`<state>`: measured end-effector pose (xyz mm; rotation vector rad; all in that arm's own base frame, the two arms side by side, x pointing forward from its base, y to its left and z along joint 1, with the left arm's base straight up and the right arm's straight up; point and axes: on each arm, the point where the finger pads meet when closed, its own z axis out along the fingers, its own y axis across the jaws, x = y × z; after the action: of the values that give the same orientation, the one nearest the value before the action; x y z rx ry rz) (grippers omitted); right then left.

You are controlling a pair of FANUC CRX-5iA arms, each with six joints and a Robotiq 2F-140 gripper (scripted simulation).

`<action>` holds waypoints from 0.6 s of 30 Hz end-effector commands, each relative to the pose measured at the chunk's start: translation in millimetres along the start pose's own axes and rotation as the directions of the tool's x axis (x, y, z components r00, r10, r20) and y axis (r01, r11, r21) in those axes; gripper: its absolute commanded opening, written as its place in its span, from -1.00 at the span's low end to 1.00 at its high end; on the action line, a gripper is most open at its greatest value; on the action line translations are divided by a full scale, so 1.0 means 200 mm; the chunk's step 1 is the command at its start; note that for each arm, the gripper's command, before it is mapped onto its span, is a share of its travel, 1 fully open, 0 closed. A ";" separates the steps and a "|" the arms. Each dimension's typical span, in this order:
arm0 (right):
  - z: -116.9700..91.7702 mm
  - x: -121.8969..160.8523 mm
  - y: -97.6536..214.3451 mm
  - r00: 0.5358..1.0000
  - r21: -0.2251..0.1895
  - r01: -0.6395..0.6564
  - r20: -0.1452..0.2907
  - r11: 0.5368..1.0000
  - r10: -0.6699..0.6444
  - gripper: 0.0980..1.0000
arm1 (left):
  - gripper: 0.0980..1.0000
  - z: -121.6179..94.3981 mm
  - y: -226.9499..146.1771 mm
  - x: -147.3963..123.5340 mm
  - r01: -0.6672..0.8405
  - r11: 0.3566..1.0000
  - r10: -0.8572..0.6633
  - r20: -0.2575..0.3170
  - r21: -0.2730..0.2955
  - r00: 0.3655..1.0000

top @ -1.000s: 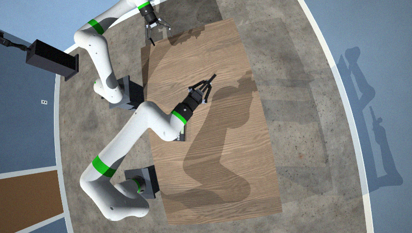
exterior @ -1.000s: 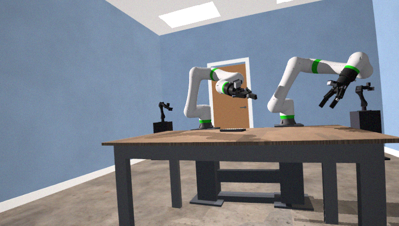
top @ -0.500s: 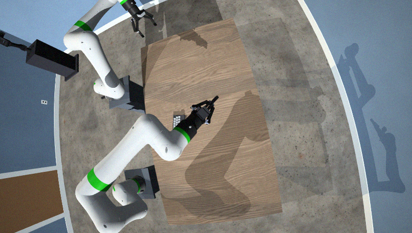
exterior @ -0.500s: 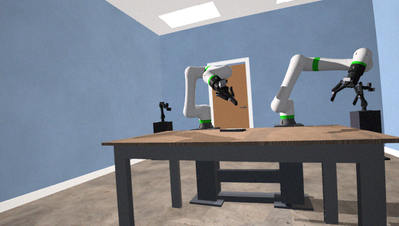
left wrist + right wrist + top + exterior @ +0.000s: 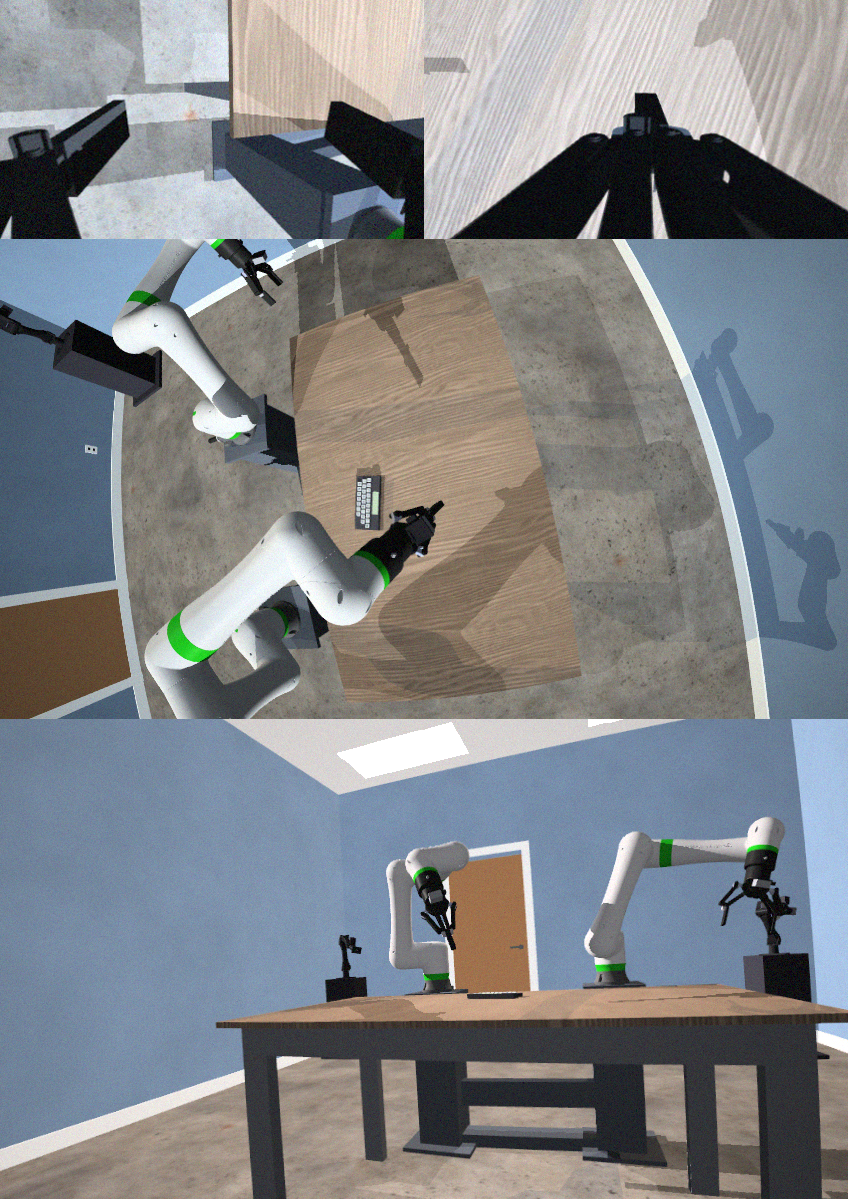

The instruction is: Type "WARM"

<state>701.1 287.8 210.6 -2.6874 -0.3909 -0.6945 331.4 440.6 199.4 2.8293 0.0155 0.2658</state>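
From the top, the keyboard (image 5: 368,502) (image 5: 495,995) lay on the worktop (image 5: 464,417) (image 5: 535,1011) (image 5: 284,50) (image 5: 548,110), beside the clenched, empty right end effector (image 5: 440,504) (image 5: 453,947) (image 5: 646,95); letters were illegible. The exterior showed it raised, so lining up over W, then pressing gently, seemed next. The left wrist showed the left end effector (image 5: 275,291) (image 5: 747,927) (image 5: 227,119) released; the right wrist, no keys

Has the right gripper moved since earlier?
Yes: in the top view, the right gripper went down-picture, from past the top of the keyboard to beside it.
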 end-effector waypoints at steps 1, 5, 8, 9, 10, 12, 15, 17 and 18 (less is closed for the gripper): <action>-0.21 -0.12 0.19 0.996 -0.058 -0.027 0.082 0.998 0.032 -1.00 | 1.00 -0.14 -0.08 -0.19 0.212 0.975 -0.212 -0.006 0.059 0.977; -0.39 -0.27 0.36 0.984 -0.120 -0.059 0.161 0.991 0.078 -1.00 | 1.00 -0.24 -0.14 -0.38 0.392 0.914 -0.392 -0.023 0.103 0.920; -0.49 -0.35 0.45 0.974 -0.152 -0.075 0.200 0.985 0.105 -1.00 | 1.00 -0.29 -0.17 -0.48 0.479 0.869 -0.478 -0.036 0.123 0.877; -0.49 -0.35 0.45 0.974 -0.152 -0.075 0.200 0.985 0.105 -1.00 | 1.00 -0.29 -0.17 -0.48 0.479 0.869 -0.478 -0.036 0.123 0.877; -0.58 -0.43 0.52 0.964 -0.182 -0.089 0.233 0.979 0.131 -1.00 | 1.00 -0.32 -0.18 -0.55 0.533 0.835 -0.532 -0.046 0.135 0.845; -0.71 -0.53 0.61 0.945 -0.226 -0.109 0.277 0.968 0.172 -1.00 | 1.00 -0.38 -0.20 -0.68 0.631 0.760 -0.629 -0.069 0.156 0.774; -0.86 -0.64 0.70 0.920 -0.278 -0.132 0.324 0.952 0.222 -1.00 | 1.00 -0.45 -0.22 -0.84 0.741 0.648 -0.737 -0.102 0.177 0.669; -0.97 -0.73 0.76 0.899 -0.314 -0.147 0.354 0.938 0.259 -1.00 | 1.00 -0.49 -0.22 -0.94 0.802 0.568 -0.795 -0.125 0.187 0.593; -1.03 -0.77 0.79 0.888 -0.332 -0.154 0.367 0.931 0.278 -1.00 | 1.00 -0.51 -0.22 -0.99 0.829 0.526 -0.821 -0.138 0.191 0.553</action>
<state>572.1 82.6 243.3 -3.0380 -0.1591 -0.2106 155.3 500.1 233.2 2.7291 1.2070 0.0969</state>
